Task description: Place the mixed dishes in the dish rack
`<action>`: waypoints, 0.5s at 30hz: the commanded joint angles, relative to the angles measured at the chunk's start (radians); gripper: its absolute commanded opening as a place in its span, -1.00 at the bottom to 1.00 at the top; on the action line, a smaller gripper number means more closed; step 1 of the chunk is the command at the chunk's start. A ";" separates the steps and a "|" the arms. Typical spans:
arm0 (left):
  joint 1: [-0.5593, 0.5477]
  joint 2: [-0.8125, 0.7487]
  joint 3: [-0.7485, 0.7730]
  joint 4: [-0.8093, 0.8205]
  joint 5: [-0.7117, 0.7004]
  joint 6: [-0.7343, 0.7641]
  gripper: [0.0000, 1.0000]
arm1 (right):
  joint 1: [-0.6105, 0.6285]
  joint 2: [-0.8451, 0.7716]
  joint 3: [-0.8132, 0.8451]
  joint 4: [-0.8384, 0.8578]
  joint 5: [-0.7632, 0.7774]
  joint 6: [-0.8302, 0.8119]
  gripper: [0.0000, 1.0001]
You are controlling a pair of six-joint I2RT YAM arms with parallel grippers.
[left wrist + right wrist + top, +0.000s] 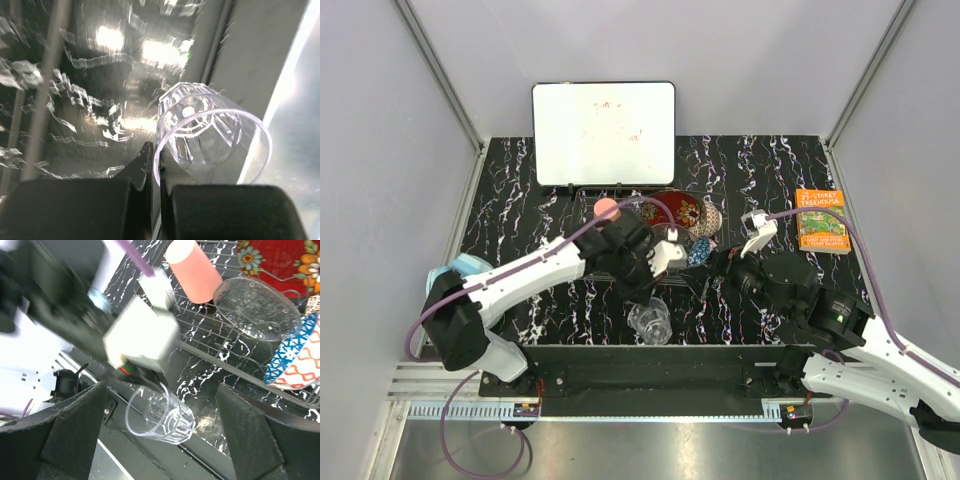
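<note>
My left gripper (648,292) is shut on the rim of the clear glass tumbler (650,321), holding it tilted over the table's near edge; the wrist view shows the jaws (156,152) pinching the tumbler (210,135) wall. My right gripper (720,263) is open and empty, with the tumbler (160,417) in view between its fingers (75,432). The dish rack (620,196) holds the pink cup (606,209), red bowl (677,208), beige bowl (711,218), blue mosaic bowl (698,251) and glass plate (255,302).
A white whiteboard (604,133) leans behind the rack. An orange book (822,220) lies at the right. A light blue object sits at the left by the left arm. The two arms are close together in front of the rack.
</note>
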 commanded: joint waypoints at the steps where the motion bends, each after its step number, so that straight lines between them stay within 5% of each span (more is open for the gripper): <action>1: 0.127 -0.087 0.254 -0.076 0.307 0.062 -1.00 | 0.003 0.003 0.005 0.112 -0.047 -0.011 0.99; 4: 0.317 -0.084 0.390 -0.094 0.554 -0.008 -1.00 | 0.003 0.008 0.016 0.228 -0.070 -0.016 0.99; 9: 0.522 -0.030 0.495 -0.069 0.768 -0.189 -1.00 | 0.005 0.066 0.004 0.422 -0.104 0.014 1.00; 12: 0.611 -0.070 0.383 0.113 0.874 -0.412 -1.00 | 0.005 0.112 -0.021 0.593 -0.113 0.027 0.99; 14: 0.631 -0.117 0.293 0.431 0.912 -0.609 -1.00 | 0.005 0.127 -0.064 0.716 -0.121 0.044 0.99; 15: 0.643 -0.136 0.190 0.574 0.937 -0.840 -1.00 | 0.002 0.130 -0.109 0.837 -0.118 0.049 1.00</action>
